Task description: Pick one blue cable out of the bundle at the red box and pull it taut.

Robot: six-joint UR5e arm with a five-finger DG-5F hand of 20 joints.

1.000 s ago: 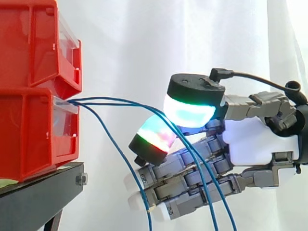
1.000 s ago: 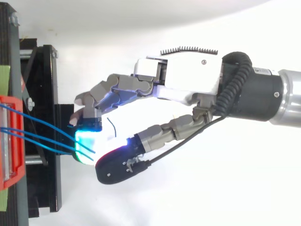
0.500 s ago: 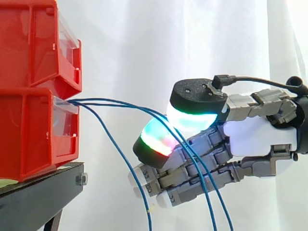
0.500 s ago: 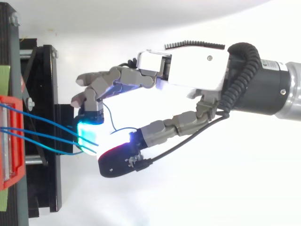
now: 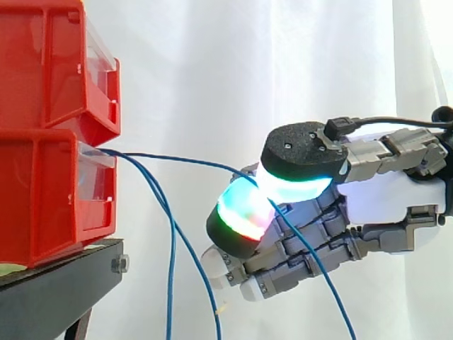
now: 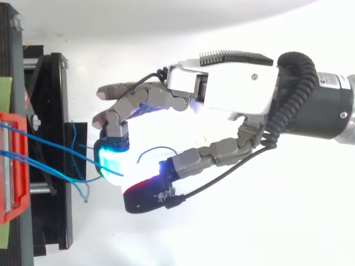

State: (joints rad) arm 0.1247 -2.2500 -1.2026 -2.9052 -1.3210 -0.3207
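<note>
We show the bins (image 5: 49, 142) in plain red with clear fronts, the stand (image 5: 64, 283) in black and the curtain (image 5: 212, 71) in white. The blue cable (image 5: 185, 160) on the right and the hanging cables (image 5: 172, 283) left of it share one unpatterned blue. The hand (image 5: 389, 202) has a white palm and grey fingers. Its fingertips (image 5: 244, 216) are black-backed and glow cyan-white, with green and red bands on the left one.

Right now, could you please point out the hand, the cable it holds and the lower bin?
hand (image 5: 382, 198): side view, on the white palm.
lower bin (image 5: 42, 198): side view, on its red side wall.
cable (image 5: 184, 159): side view, on the stretch left of the hand.
</note>
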